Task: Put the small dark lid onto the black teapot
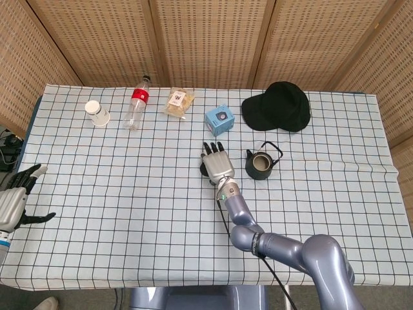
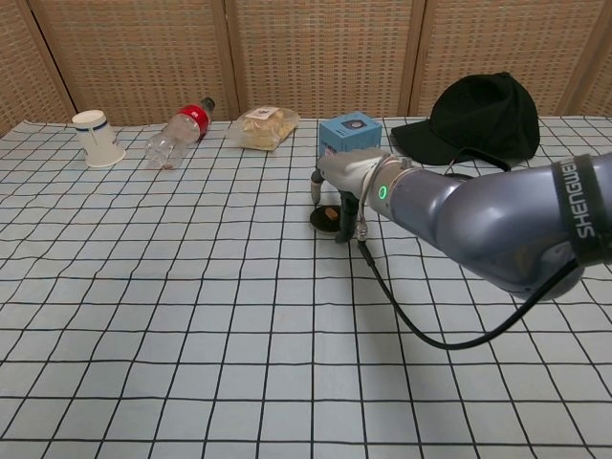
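Note:
The small dark lid (image 2: 326, 219) lies flat on the checked cloth, its brown knob showing. My right hand (image 2: 346, 178) is held low and nearly level, partly over it, fingers (image 2: 341, 228) pointing toward the far side, not lifting it. From the head view the right hand (image 1: 217, 164) covers about half of the lid (image 1: 202, 170). The black teapot (image 1: 260, 165) stands without a lid just right of the hand; in the chest view my arm hides it. My left hand (image 1: 14, 199) hovers at the table's left edge, fingers spread, holding nothing.
Along the far side lie a paper cup (image 1: 97, 113), a plastic bottle (image 1: 136, 103), a snack bag (image 1: 179, 102), a blue box (image 1: 219, 119) and a black cap (image 1: 279, 106). The blue box (image 2: 349, 132) sits right behind my right hand.

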Robot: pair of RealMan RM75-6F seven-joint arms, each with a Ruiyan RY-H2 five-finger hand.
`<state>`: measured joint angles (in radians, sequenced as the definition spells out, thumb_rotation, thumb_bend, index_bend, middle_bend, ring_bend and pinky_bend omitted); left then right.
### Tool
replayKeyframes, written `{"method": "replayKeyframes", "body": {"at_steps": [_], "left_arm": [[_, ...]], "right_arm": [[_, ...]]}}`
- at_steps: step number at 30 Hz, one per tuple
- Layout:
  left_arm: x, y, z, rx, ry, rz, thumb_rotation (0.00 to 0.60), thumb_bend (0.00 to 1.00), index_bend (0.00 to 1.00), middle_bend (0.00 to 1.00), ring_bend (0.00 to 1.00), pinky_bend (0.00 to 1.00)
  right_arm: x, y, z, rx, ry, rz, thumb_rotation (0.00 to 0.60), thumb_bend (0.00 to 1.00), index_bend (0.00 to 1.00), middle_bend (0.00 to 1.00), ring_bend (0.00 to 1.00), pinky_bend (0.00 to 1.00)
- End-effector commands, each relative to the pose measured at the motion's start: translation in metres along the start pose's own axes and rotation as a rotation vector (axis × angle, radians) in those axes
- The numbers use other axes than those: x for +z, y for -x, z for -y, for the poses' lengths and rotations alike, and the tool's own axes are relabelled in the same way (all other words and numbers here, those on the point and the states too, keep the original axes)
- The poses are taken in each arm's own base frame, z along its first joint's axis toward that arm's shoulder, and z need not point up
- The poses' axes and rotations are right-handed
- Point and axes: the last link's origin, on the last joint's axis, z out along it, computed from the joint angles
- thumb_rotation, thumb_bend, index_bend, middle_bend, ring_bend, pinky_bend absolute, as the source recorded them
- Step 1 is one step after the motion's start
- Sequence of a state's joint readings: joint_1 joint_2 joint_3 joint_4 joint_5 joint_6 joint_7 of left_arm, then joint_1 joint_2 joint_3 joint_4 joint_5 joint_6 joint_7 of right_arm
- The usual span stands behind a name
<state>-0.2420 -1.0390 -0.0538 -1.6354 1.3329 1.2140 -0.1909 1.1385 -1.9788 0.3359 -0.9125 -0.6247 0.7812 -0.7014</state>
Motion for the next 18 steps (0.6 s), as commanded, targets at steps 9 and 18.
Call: {"method": "replayKeyframes", "body": {"at_steps": [9,18], "left_arm": [[-0.0007,-0.0008,0.001,-0.002,-0.004,0.015,0.6,0.11,0.0,0.0,0.0,0.0],[-0.0013,0.0002,-0.0001,0.003,0.001,0.022,0.6,0.11,0.0,0.0,0.0,0.0]], "right_arm": [[0.0042,0.0029,0.0017,-0.024,0.001,0.001,0.6,0.37,0.38,0.06,0.0,0.0],[0.0031,0.0027,0.0028,-0.023,-0.008,-0.019,0.6,0.4,0.46,0.1,0.0,0.0]]}}
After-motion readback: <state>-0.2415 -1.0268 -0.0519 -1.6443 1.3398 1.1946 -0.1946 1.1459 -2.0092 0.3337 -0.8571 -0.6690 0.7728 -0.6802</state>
